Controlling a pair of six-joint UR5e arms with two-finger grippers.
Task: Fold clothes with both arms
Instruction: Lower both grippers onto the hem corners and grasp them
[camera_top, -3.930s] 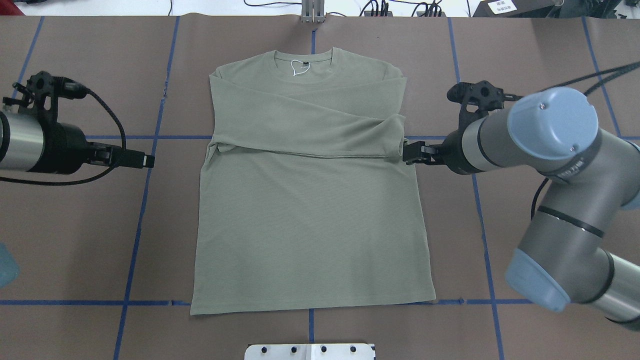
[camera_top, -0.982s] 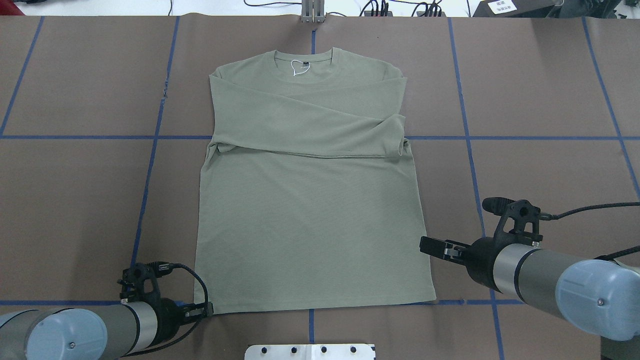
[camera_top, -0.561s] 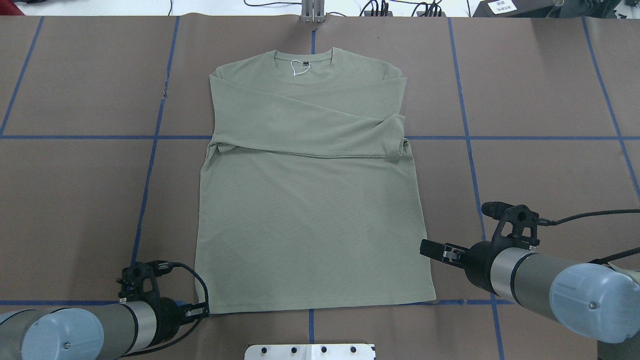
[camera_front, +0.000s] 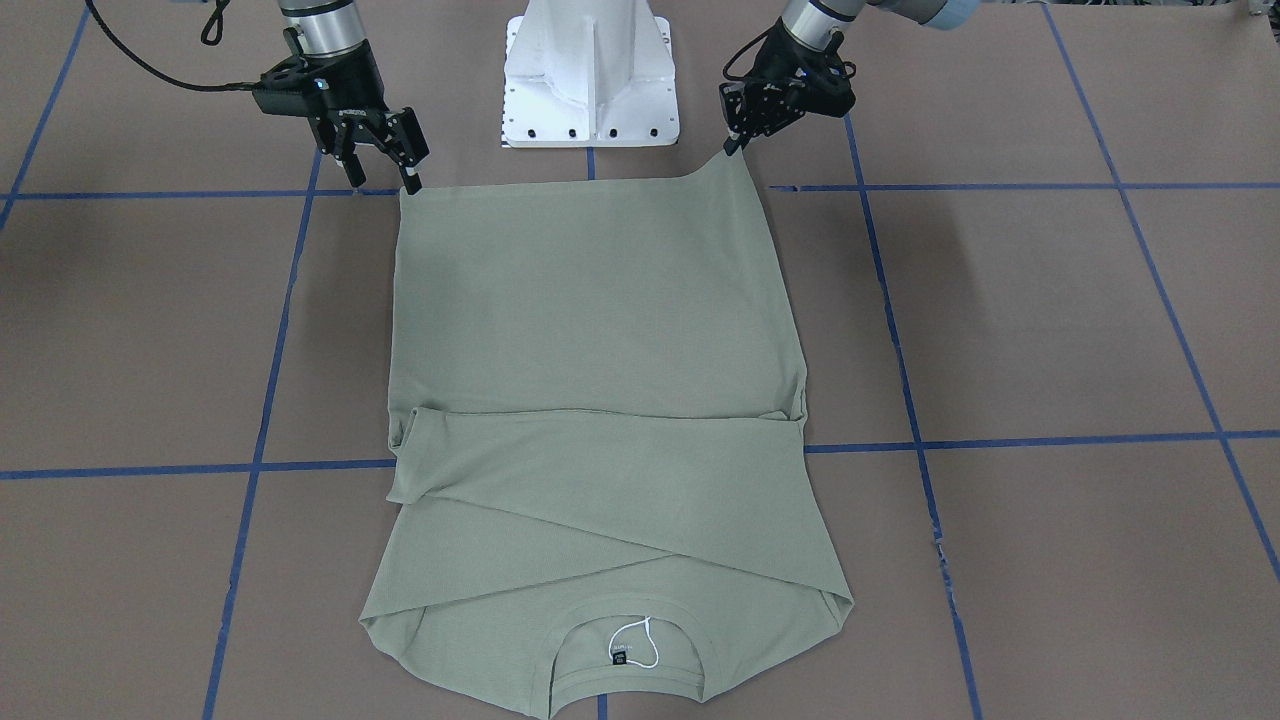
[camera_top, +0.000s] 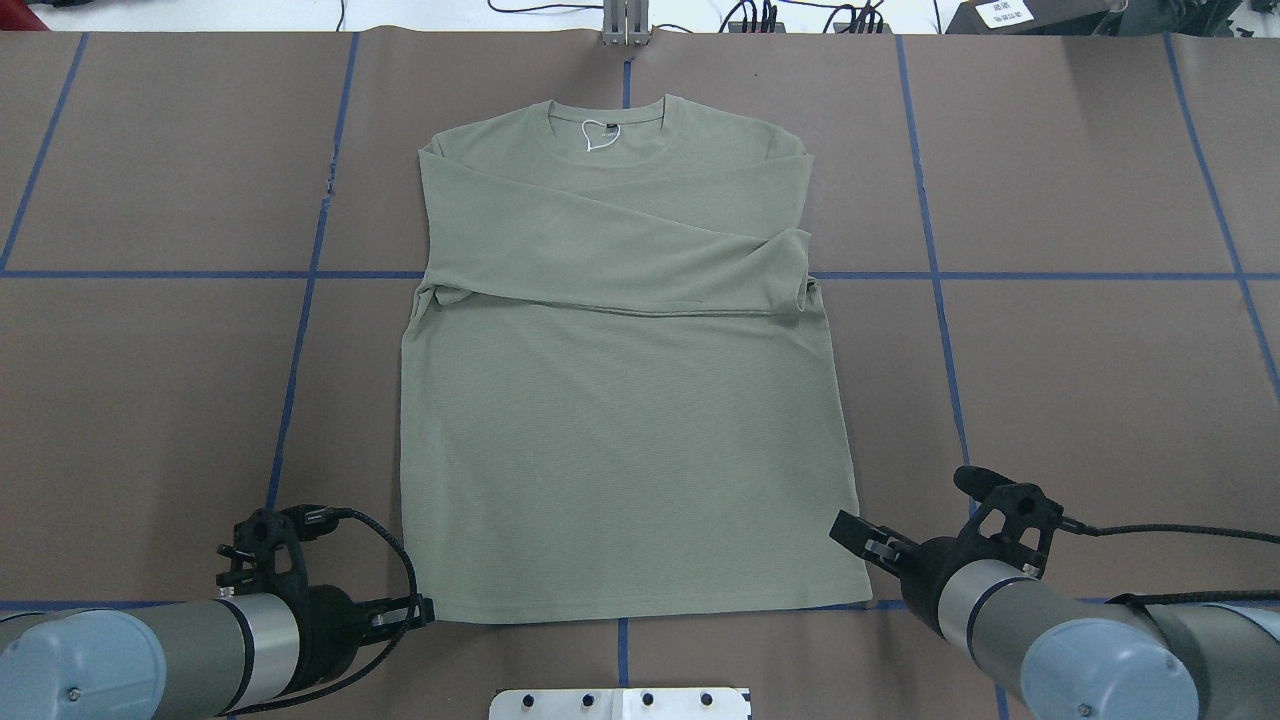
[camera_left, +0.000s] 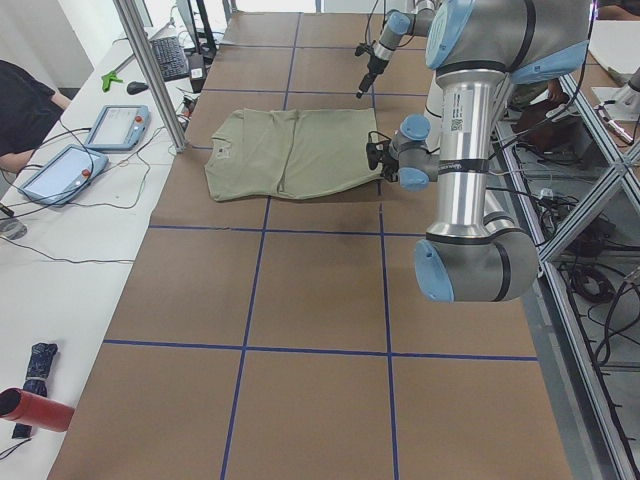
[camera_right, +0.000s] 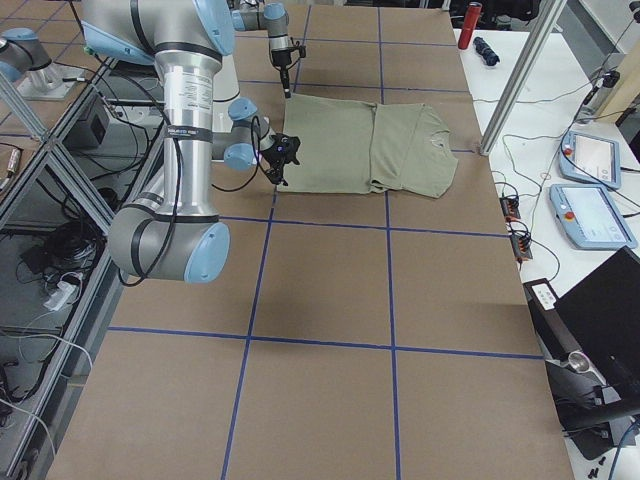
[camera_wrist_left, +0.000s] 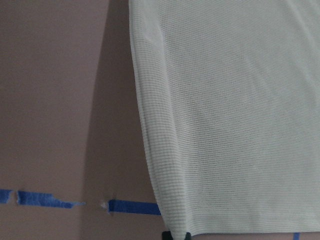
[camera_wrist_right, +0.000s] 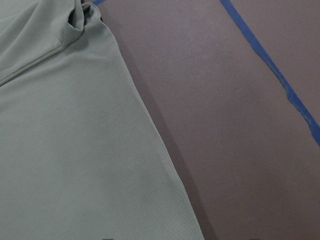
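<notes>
The sage-green shirt (camera_top: 620, 450) lies flat on the brown table, collar at the far end, both sleeves folded across the chest. My left gripper (camera_top: 425, 608) is shut on the near-left hem corner. In the front-facing view that left gripper (camera_front: 735, 148) holds the corner slightly raised. The left wrist view shows the hem (camera_wrist_left: 235, 100) pinched at the fingertips. My right gripper (camera_front: 383, 180) stands open just beside the other hem corner, apart from the cloth. The shirt's side edge (camera_wrist_right: 65, 150) fills the right wrist view.
The white pedestal base (camera_front: 590, 70) sits just behind the hem. Blue tape lines (camera_top: 290, 400) grid the brown table cover. Beyond the collar end, a side table carries tablets (camera_left: 118, 125), and an aluminium post (camera_left: 150, 70) stands there.
Both arms came from beside the sleeves down to the hem. In the last second the left gripper closed on its corner and drew it inward; the right gripper moved nearer its corner.
</notes>
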